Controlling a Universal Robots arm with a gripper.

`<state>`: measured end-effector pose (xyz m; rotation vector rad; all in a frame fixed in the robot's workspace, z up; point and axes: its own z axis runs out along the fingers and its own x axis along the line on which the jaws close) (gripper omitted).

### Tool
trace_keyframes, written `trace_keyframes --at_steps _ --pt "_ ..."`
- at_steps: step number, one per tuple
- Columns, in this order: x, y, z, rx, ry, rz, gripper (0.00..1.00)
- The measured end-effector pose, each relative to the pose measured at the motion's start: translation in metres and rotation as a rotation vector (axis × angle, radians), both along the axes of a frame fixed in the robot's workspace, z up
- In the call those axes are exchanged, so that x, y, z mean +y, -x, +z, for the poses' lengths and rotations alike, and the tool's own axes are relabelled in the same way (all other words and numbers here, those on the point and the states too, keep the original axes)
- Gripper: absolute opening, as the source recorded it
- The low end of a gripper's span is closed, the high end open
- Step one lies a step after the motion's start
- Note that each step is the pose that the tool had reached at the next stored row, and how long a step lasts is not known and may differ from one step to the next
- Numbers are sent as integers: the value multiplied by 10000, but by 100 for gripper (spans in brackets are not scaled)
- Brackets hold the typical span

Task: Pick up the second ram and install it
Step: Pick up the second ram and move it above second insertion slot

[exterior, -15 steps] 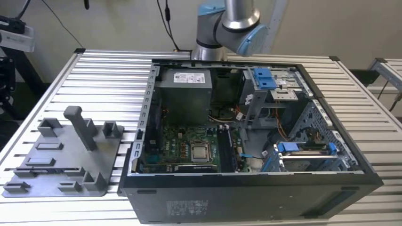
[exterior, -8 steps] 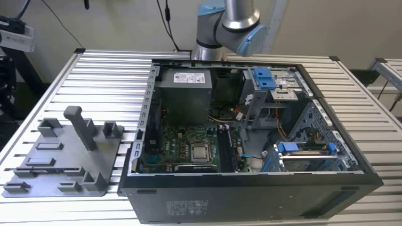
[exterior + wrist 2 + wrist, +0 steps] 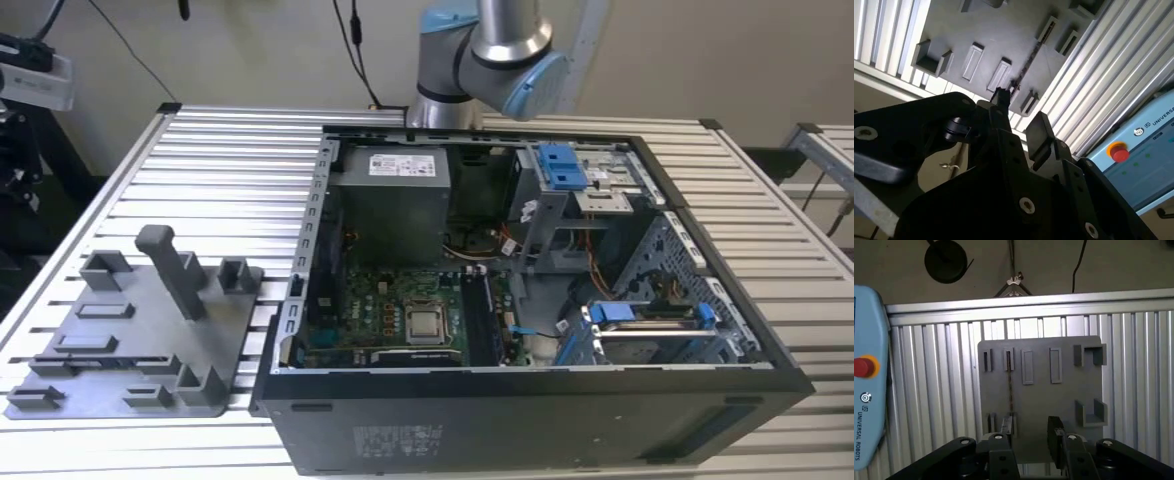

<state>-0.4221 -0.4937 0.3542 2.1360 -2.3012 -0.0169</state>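
Observation:
The second ram point(image 3: 1009, 390) is a thin dark stick standing on edge in a slot of the grey holder tray point(image 3: 1054, 400); it is also in the second wrist view point(image 3: 1029, 62). My gripper point(image 3: 1030, 432) hangs well above the tray, open, with nothing between its black fingers point(image 3: 1055, 432). In both wrist views one finger point(image 3: 1000, 97) lines up with the stick's near end. In the exterior view the holder tray point(image 3: 134, 330) lies on the slatted table at the exterior view's left, beside the open computer case point(image 3: 534, 300).
The case's motherboard point(image 3: 400, 310) lies exposed, with a grey power supply point(image 3: 387, 200) and blue-clipped drive bays point(image 3: 567, 170) around it. A pale blue pendant with a red button point(image 3: 866, 390) rests on the table near the tray. Upright posts point(image 3: 167, 265) rise from the tray.

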Motion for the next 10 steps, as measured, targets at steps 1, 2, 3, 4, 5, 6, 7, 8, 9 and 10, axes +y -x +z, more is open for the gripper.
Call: trace_keyframes --at_steps 1,2,3,4,5,6,7,8,9,10 --pt "0 0 0 0 0 2 42" --pt "0 0 -1 1 0 2 42" --pt "0 0 -5 0 0 2 42" --pt "0 0 -11 -1 -1 2 42" --pt "0 0 -16 -1 -1 2 42" --pt "0 0 -21 0 0 2 42" --pt "0 0 -29 0 -1 2 42" --pt "0 0 -38 -1 -1 2 42" --pt "0 0 -50 -1 -1 2 42" --pt "0 0 -63 0 -1 8 42"
